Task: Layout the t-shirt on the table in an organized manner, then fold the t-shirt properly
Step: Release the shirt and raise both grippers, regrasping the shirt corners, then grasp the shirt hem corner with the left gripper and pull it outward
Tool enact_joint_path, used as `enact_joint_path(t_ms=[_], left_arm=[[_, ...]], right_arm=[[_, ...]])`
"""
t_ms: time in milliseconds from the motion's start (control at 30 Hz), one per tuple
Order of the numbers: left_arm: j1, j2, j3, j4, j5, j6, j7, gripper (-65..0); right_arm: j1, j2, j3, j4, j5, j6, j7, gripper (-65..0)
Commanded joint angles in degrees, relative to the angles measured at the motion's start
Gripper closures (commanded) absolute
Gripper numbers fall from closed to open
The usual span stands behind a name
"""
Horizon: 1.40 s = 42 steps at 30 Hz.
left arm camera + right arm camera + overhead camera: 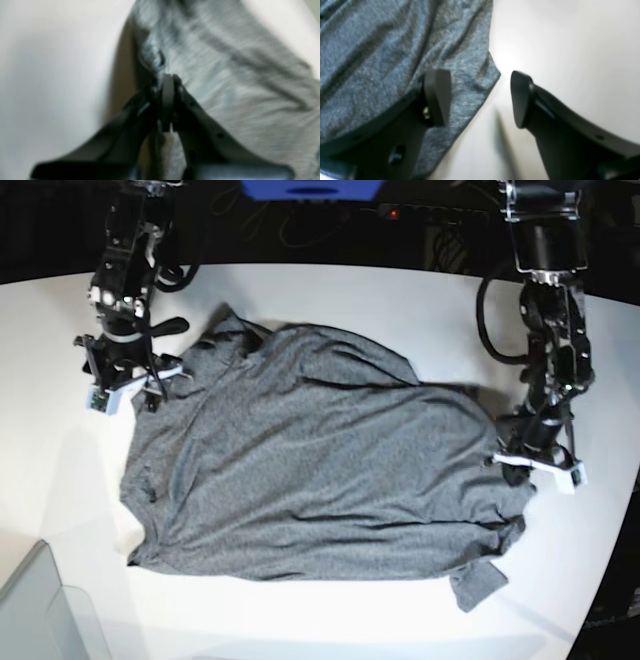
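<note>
The dark grey t-shirt (320, 470) lies spread and wrinkled across the white table (300, 290). In the base view my left gripper (520, 445) sits at the shirt's right edge. The left wrist view shows this left gripper (167, 78) shut, with a fold of the t-shirt (225, 75) pinched at its tips. My right gripper (150, 385) is at the shirt's upper-left corner. In the right wrist view the right gripper (480, 97) stands open, one finger (437, 95) over the t-shirt (382, 55) corner and the other over bare table (570, 37).
A translucent grey bin corner (40, 610) sits at the table's front left. The table's curved edge (610, 560) runs close by the left arm. Dark cables and arm bases line the back.
</note>
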Motion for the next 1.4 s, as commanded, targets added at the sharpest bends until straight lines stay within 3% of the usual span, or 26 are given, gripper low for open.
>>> enact_joint_path(t_ms=[0,67,167,400,500,633,733,900,1100,1367], left_arm=[[-0.7,-1.3,-0.2,4.1,-0.4,-0.6,-1.1,-0.1],[0.0,-2.1,-0.2,8.0,-0.3,-0.6,-0.6,-0.1],[-1.5,-2.2,0.4,5.3,0.4,-0.5,-0.5,-0.4],[-10.9,2.7,4.0,-6.6,14.8,-0.6,-0.5,-0.3],[-11.0,4.4,4.1,-1.5,18.6,-0.6,1.2,-0.2],[-8.0,4.9,4.0,6.4,21.7,-0.6,7.8,-0.2],[-3.9,4.5,2.7,10.8,22.1,-0.6,9.5,-0.2],[2.8,4.6,-5.4,17.8,22.0,-1.0,9.5,-0.2],[5.5,4.6,-12.6,23.7,21.7,-1.1,9.9,-0.2],[-4.4,4.9,-6.8,12.7,22.0,-1.1,9.5,-0.4]], right_arm=[[0.6,0.2,0.0,1.2,0.3,0.1,1.7,-37.7],[0.7,0.4,0.0,1.2,0.3,0.1,1.6,-37.7],[1.1,0.4,0.0,1.2,0.3,0.1,1.6,-37.7],[1.5,0.4,0.0,1.2,0.2,0.1,1.7,-37.7],[1.7,0.5,0.0,1.2,0.0,0.1,1.6,-37.7],[2.5,0.5,0.0,1.2,0.0,0.1,1.7,-37.7],[2.6,0.5,0.0,1.2,0.0,0.1,1.8,-37.7],[3.2,0.5,0.0,1.1,0.0,0.1,1.8,-37.7],[3.3,0.5,0.0,0.8,0.0,0.1,1.8,-37.7],[3.9,0.5,0.0,0.8,0.0,0.1,1.5,-37.7]])
